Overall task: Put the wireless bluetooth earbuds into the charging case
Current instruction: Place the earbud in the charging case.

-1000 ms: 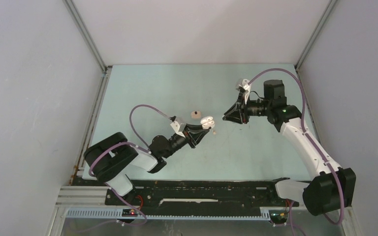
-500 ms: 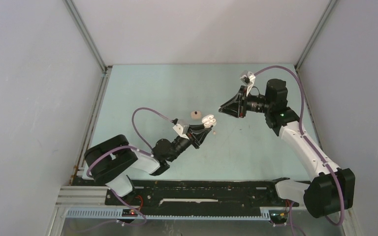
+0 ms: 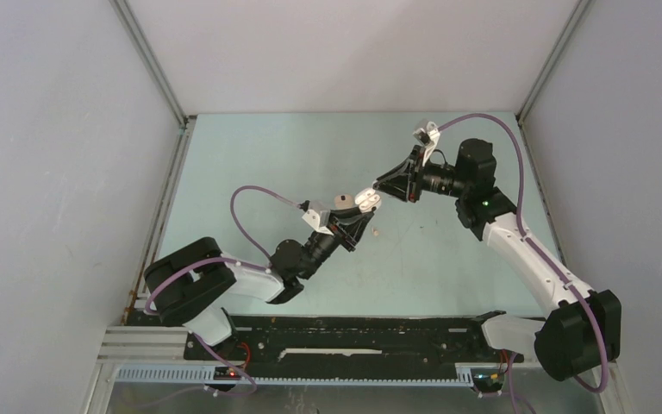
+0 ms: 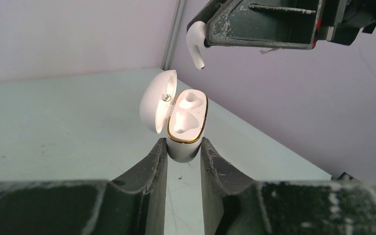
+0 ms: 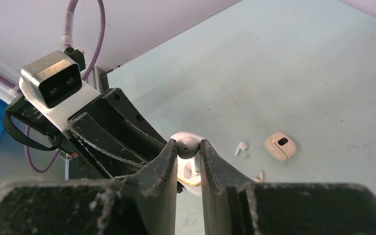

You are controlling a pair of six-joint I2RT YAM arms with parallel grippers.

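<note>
My left gripper (image 4: 183,147) is shut on the base of an open white charging case (image 4: 186,122) with a gold rim, lid (image 4: 156,100) swung left, both wells empty. In the top view the case (image 3: 365,200) is held above the table. My right gripper (image 5: 188,147) is shut on a white earbud (image 5: 187,147), which hangs stem down just above the case (image 4: 196,44). Another white earbud (image 5: 240,148) and a tan earbud (image 5: 260,175) lie on the table. The fourth earbud is not visible.
A closed tan case (image 5: 280,145) sits on the pale green table beside the loose buds, and shows just left of the white case in the top view (image 3: 341,200). Grey walls enclose the table (image 3: 250,172) on three sides.
My right gripper has moved left and forward with the white earbud, ending over the open case. My left gripper has shifted the case slightly up and back toward it.
</note>
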